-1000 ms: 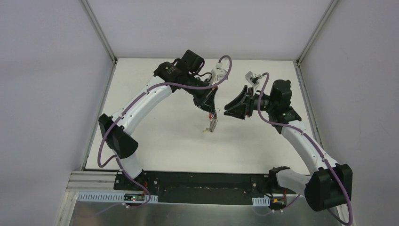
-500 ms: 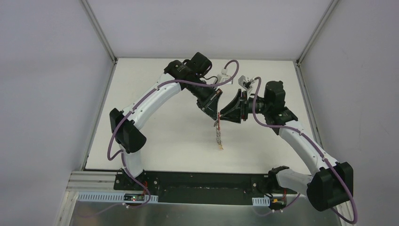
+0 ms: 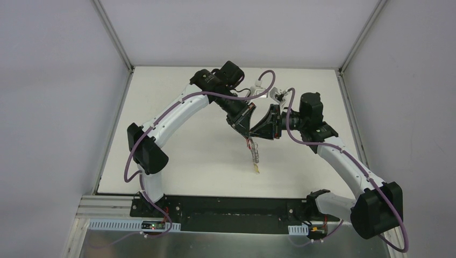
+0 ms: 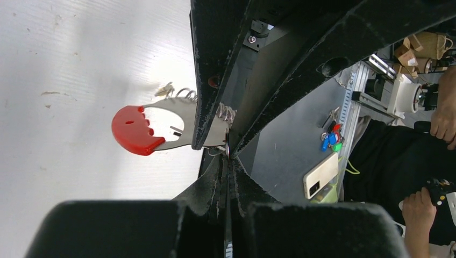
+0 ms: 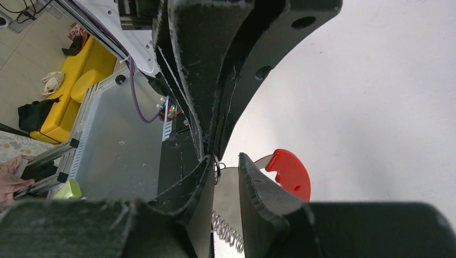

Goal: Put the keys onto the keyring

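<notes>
The keys are hanging in a thin line just below the centre of the top view. The yellow-headed key is at the lowest end, over the white table, and I cannot tell whether it is touching the surface. From this height the single keys and rings are blurring into one strip.

The left gripper and right gripper are meeting tip to tip right above the bunch, hiding its top end. In the left wrist view my left fingers are pressing together at lower centre, pinching a thin metal ring seen edge-on. The metal plate's red end is sticking out at centre left, while its grey part is running behind the right arm's dark fingers, which are cutting it off.

In the right wrist view the right fingers are standing a narrow gap apart, with the grey plate and a wire coil showing through it. I cannot tell whether they are gripping anything.

I cannot pick out the keyring with certainty. A thin dark loop is showing where the tips meet, too small to identify.
</notes>
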Motion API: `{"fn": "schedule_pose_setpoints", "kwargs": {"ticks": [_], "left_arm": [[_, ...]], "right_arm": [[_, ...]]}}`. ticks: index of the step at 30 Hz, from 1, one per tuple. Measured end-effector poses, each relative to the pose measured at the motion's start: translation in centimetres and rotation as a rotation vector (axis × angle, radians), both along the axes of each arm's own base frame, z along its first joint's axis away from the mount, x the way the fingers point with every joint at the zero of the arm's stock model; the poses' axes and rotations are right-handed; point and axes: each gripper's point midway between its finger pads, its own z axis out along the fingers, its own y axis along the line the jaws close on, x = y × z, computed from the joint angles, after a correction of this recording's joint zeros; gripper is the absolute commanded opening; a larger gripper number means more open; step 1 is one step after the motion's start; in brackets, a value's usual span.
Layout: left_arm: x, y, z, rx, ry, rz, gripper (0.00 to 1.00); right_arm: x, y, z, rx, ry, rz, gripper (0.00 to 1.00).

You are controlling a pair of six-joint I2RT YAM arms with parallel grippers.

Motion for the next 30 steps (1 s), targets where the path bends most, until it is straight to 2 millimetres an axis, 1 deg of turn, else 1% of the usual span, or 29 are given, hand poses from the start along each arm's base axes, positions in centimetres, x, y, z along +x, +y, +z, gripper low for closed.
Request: {"fn": "schedule_pose_setpoints", "kwargs": {"ticks": [3,5,10,16,21,24,27,30], "left_arm": [[0.0,0.0,0.0,0.000,0.003,-0.002,0.00],[0.0,0.0,0.0,-0.001,0.002,-0.002,0.00],[0.0,0.0,-0.1,0.001,0.002,-0.002,0.00],[0.1,0.0,-0.3,0.004,-0.008,-0.006,0.00],[0.6,0.0,-0.5,-0.006,-0.049,-0.007,0.20],[0.7,0.3,-0.8,-0.010,-0.080,0.004,0.29],[0.6,0.6,-0.7,-0.039,-0.121,0.015,0.36],[0.8,0.7,-0.1,-0.087,-0.167,0.036,0.40]], "right_arm": [[0.0,0.0,0.0,0.000,0.000,0.001,0.22],[0.0,0.0,0.0,0.001,0.000,0.003,0.18],[-0.2,0.0,0.1,0.004,0.004,0.012,0.00],[-0.3,0.0,0.2,0.005,0.012,0.013,0.00],[0.0,-0.2,0.5,0.013,0.048,-0.004,0.00],[0.7,-0.4,1.6,0.044,0.046,-0.031,0.00],[1.5,-0.7,2.8,0.080,0.040,-0.055,0.00],[1.9,-1.0,3.4,0.105,0.047,-0.074,0.00]]}}
